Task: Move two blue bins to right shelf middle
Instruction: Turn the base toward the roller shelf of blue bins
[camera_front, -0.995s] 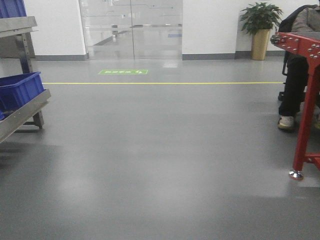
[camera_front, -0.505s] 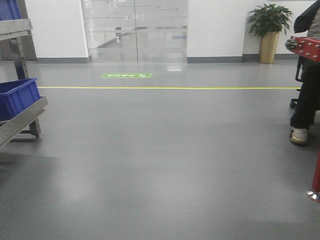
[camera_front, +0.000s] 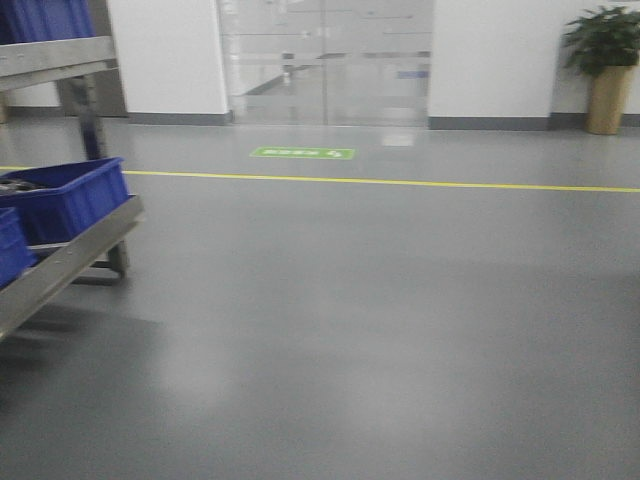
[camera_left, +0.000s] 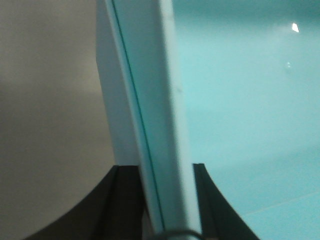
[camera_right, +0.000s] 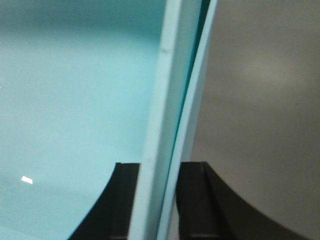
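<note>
In the left wrist view, the pale cyan wall of the blue bins (camera_left: 150, 95) runs up between my black fingers (camera_left: 125, 200). My left gripper (camera_left: 159, 167) is shut on it, and the bin's inside (camera_left: 245, 100) lies to the right. My right gripper (camera_right: 161, 164) is shut on the opposite wall (camera_right: 172, 90), with the bin's inside (camera_right: 75, 100) to the left. Each gripped wall shows two layers split by a thin dark line. Neither bins nor grippers appear in the front view. I cannot pick out the right shelf middle.
A steel rack (camera_front: 60, 260) stands at the left with dark blue ribbed bins (camera_front: 70, 200) on its sloping tier and another on top (camera_front: 45, 18). Grey floor with a yellow line (camera_front: 400, 183) stretches ahead to glass doors (camera_front: 325, 60). A potted plant (camera_front: 608, 70) stands far right.
The front view has swung left. The rack and its dark blue bins now reach further into the frame, while the red table and the seated person have left at the right.
</note>
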